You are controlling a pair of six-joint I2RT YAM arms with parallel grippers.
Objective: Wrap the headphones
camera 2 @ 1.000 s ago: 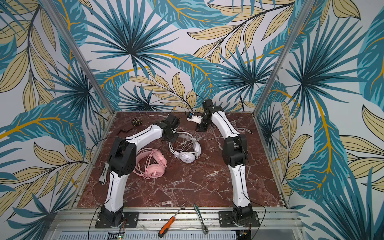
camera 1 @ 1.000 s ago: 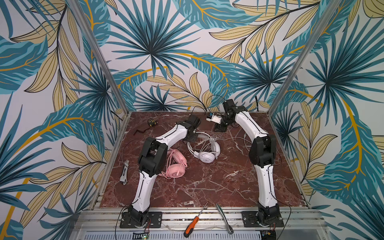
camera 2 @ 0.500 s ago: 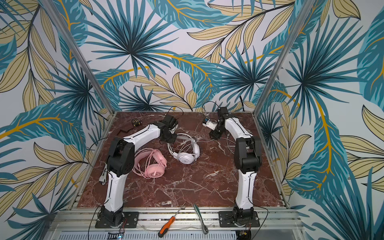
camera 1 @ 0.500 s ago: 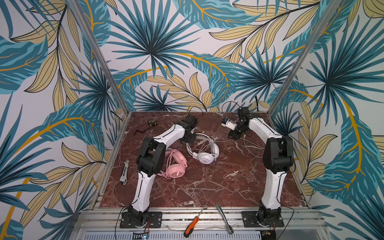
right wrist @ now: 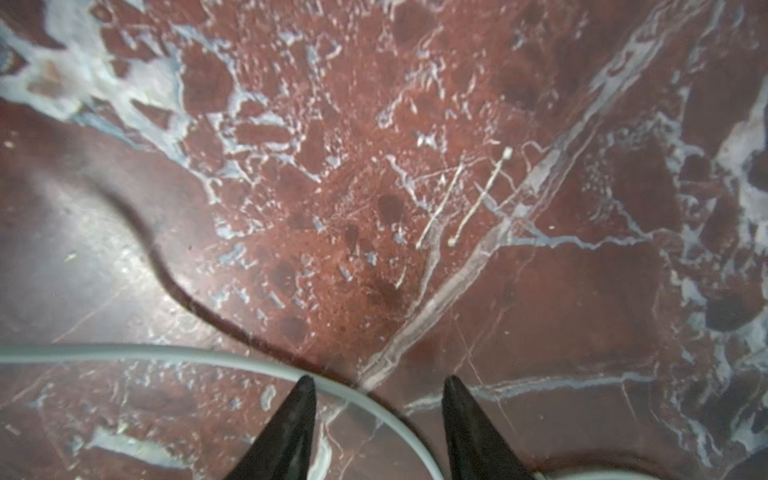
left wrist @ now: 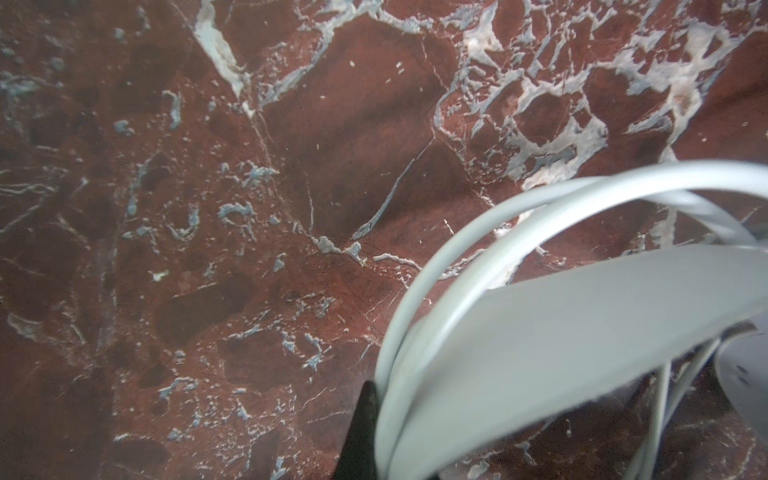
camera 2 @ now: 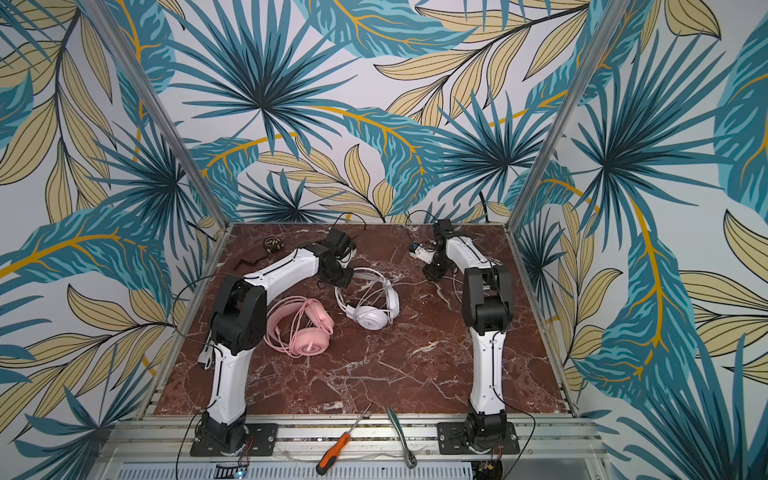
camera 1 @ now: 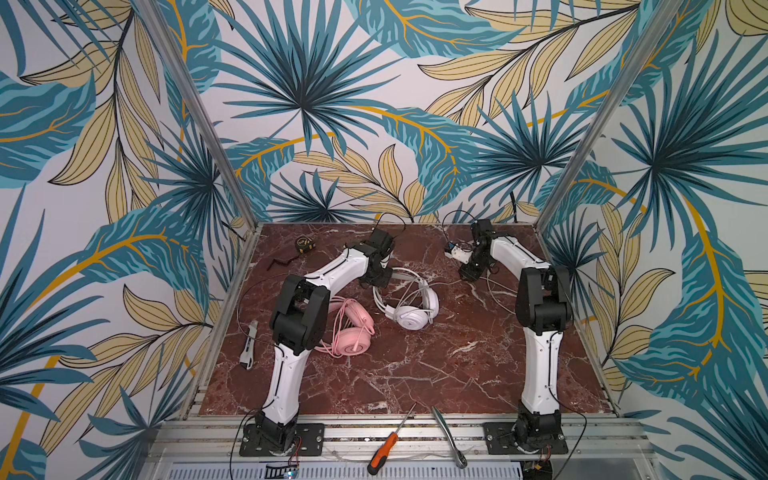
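White headphones lie mid-table on the red marble table, cups towards the front, with the pink headphones just beside them on the left and apparently already wound in their own cord. The set looks light. Its headband is a springy plastic arch that should flex rather than crack, the padded cups are soft, and the thin white cable is limp and smooth, so it is likely to slip or spring loose unless kept taut. The band is the sound place to hold the set, and the cord is best pinched close to the table. The left gripper is clamped on the far side of the headband, where several cable turns already lie against it. The right gripper is low over the marble at the back right, its fingers apart, and the cable runs between them ungrasped. Loose cord trails near that arm. A small mark on the near cup is too small to read. The tape measure, the orange-handled screwdriver and the ratchet wrench show no legible writing.
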